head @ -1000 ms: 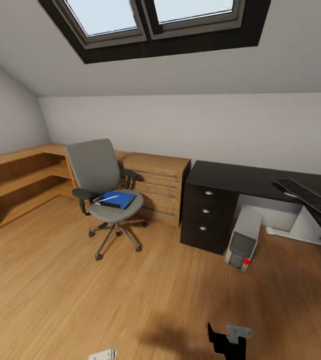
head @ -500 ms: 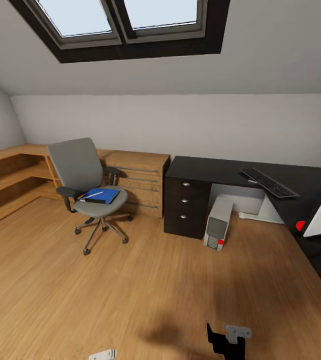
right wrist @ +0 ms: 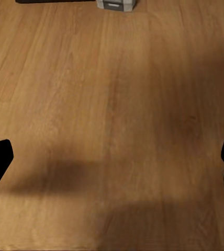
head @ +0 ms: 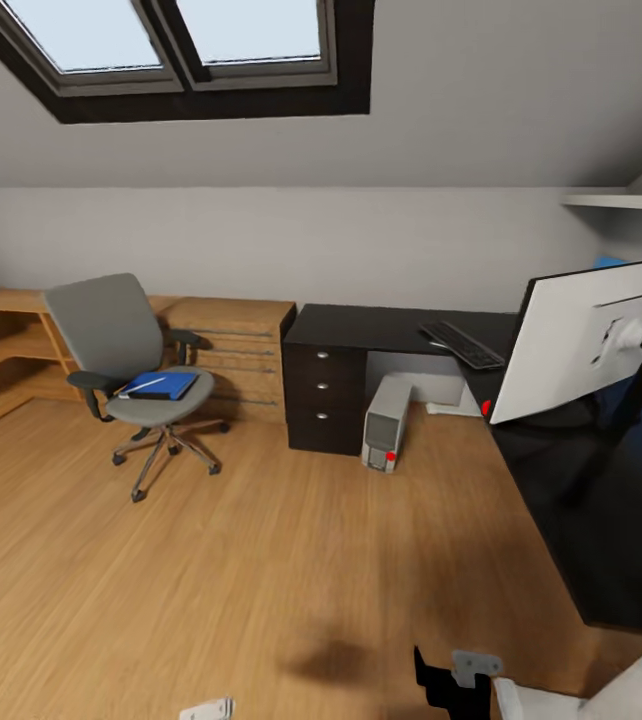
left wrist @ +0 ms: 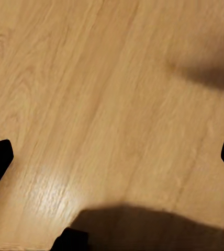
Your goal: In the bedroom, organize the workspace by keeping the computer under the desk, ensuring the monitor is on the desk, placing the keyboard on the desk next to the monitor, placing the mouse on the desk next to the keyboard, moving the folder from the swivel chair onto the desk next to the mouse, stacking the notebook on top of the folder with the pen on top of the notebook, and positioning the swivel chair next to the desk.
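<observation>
The grey swivel chair [head: 111, 345] stands on the wood floor, left of the desk. On its seat lies the blue folder [head: 161, 386] with the white pen [head: 145, 382] on top. The black L-shaped desk [head: 361, 326] carries the keyboard [head: 461, 345] and the monitor [head: 586, 340], whose pale back faces me. The silver computer [head: 384, 426] stands on the floor beside the drawer block [head: 323, 400]. The mouse and the notebook are out of view. My left gripper [left wrist: 112, 157] and right gripper [right wrist: 112, 157] both hang open over bare floor, the right one close to the desk.
A light-wood drawer cabinet [head: 229, 345] sits between chair and desk, and low wooden shelving [head: 1, 350] runs along the left wall. A skylight [head: 181, 40] is set in the sloped ceiling. A white wall shelf [head: 621, 200] is at the right. Wide wood floor [head: 261, 560] lies ahead.
The camera has swung right, so chair, cabinet and desk slid left in the picture. The monitor and the desk's near wing came into view. The things themselves have not moved.
</observation>
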